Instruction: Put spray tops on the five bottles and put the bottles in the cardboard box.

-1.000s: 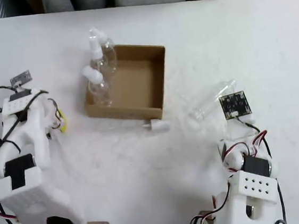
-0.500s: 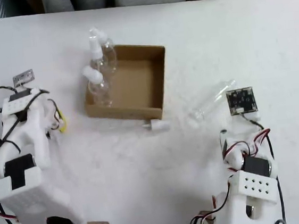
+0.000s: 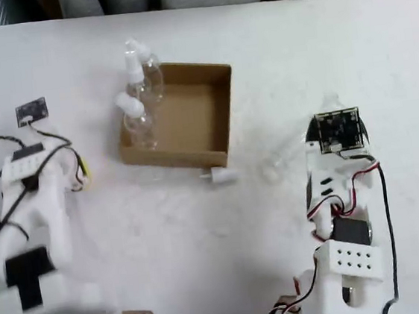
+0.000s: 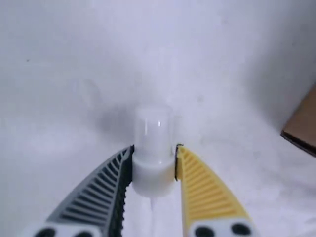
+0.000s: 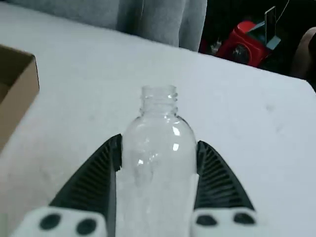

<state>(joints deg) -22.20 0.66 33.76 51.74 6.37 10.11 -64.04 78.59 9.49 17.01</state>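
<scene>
My left gripper (image 4: 154, 154) is shut on a white spray top (image 4: 154, 143) with a clear cap, just above the table. From above it sits left of the cardboard box (image 3: 216, 111), its yellow finger (image 3: 83, 170) showing. My right gripper (image 5: 159, 147) is shut on a clear bottle (image 5: 158, 131) whose threaded neck is bare. Three bottles with spray tops (image 3: 135, 108) stand along the box's left side. A loose spray top (image 3: 220, 175) lies on the table in front of the box.
The right arm (image 3: 337, 211) stands right of the box, the left arm (image 3: 32, 213) at the table's left. A box corner (image 4: 302, 129) lies near the left gripper. Chairs and a red object (image 5: 244, 44) sit beyond the table's far edge.
The bottle that lay on the table right of the box still lies there; the right arm has moved and another bottle sits between the right gripper's fingers. The left arm shifted slightly.
</scene>
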